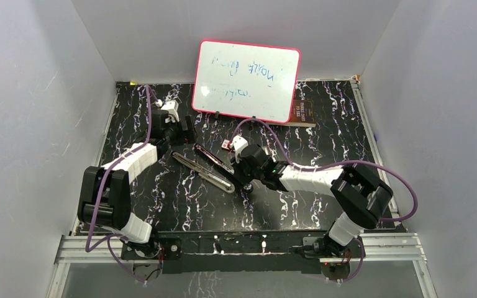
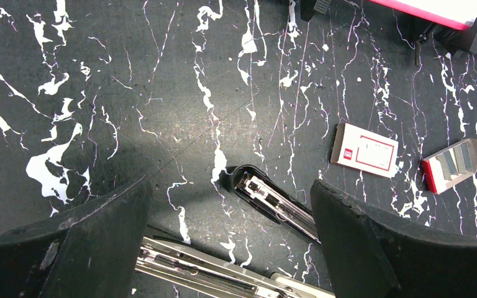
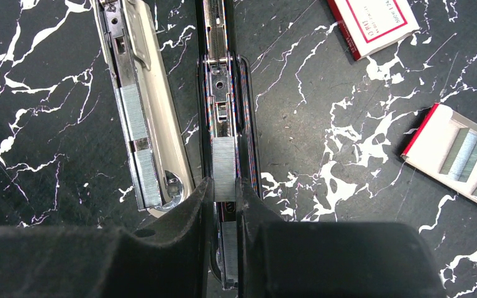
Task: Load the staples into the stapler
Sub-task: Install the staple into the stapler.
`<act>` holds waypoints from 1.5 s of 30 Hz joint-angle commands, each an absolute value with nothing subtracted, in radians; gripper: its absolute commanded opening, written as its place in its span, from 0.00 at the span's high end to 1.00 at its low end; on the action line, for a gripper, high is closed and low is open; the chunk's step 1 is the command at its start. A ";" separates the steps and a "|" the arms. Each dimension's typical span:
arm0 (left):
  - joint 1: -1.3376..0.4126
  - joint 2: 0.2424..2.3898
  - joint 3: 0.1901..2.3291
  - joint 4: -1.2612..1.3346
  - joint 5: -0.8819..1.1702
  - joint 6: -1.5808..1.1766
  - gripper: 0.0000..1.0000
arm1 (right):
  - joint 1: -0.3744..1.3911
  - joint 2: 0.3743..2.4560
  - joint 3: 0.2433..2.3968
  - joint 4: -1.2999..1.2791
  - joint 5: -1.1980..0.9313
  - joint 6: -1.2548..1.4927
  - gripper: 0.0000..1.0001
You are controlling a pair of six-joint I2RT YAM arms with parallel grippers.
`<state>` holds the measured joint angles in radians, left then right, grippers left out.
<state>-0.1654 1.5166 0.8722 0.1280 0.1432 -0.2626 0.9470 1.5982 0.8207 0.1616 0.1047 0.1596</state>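
Note:
Two staplers lie swung open on the black marbled table, side by side. In the right wrist view the shiny metal one has strips of staples lying in its channel, and the black one runs down the middle. My right gripper is shut on a short silvery strip of staples, held in line over the black stapler's rail. My left gripper hangs open above the staplers' far ends, with nothing between its fingers.
A small white box with a red label and an open tray of staple strips lie right of the staplers. A pink-framed whiteboard stands at the back, with white walls around the table.

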 commanded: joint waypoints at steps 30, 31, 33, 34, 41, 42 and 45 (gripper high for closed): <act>-0.158 1.491 0.866 0.144 0.157 -0.262 0.03 | 0.914 1.644 0.894 0.070 0.051 0.137 0.80; -0.159 1.491 0.865 0.144 0.158 -0.261 0.04 | 0.913 1.642 0.894 0.072 0.051 0.138 0.78; -0.158 1.491 0.865 0.143 0.158 -0.262 0.04 | 0.913 1.639 0.895 0.072 0.054 0.139 0.77; -0.158 1.490 0.865 0.143 0.158 -0.262 0.04 | 0.913 1.638 0.895 0.072 0.055 0.139 0.76; -0.158 1.491 0.866 0.144 0.158 -0.260 0.04 | 0.912 1.637 0.897 0.070 0.048 0.150 0.72; -0.158 1.491 0.865 0.143 0.158 -0.260 0.04 | 0.911 1.638 0.899 0.070 0.048 0.150 0.72; -0.158 1.491 0.865 0.144 0.157 -0.261 0.04 | 0.911 1.635 0.899 0.073 0.052 0.149 0.70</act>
